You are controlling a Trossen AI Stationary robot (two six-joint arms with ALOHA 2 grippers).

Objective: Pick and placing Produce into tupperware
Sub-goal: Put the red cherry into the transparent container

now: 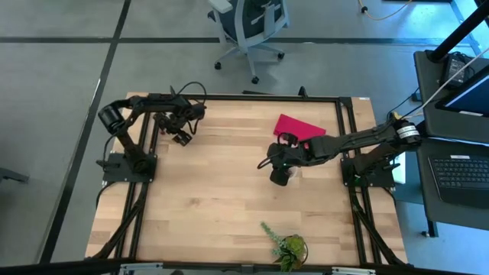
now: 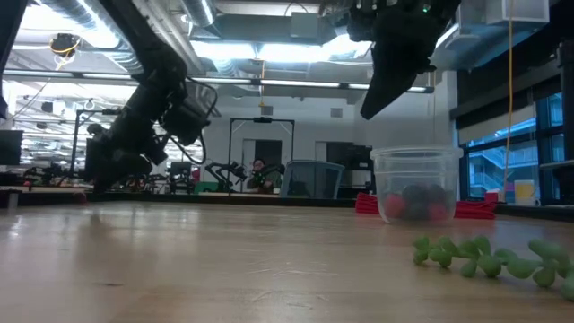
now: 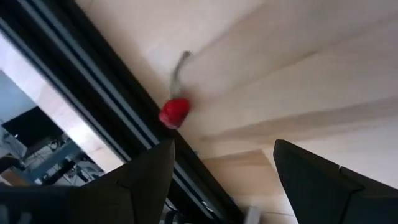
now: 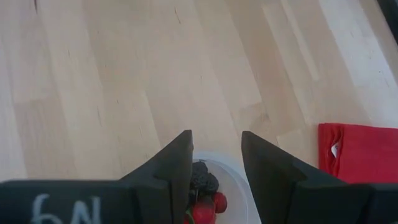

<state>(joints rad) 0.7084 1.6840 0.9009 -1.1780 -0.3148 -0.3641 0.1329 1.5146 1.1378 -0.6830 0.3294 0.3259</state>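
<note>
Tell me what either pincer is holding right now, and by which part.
Nothing. The left pincer is open near a red fruit; the right pincer hangs empty over the cup.

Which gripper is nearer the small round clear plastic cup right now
Right. The right gripper hangs directly above the small round clear plastic cup, which has red and dark fruits inside. The left gripper is far across the table near its far left edge.

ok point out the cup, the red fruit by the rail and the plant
cup (image 2: 415,170), low view, clear side wall
red fruit (image 3: 175,112), left wrist view, its body
plant (image 1: 290,248), high view, leafy head
</note>
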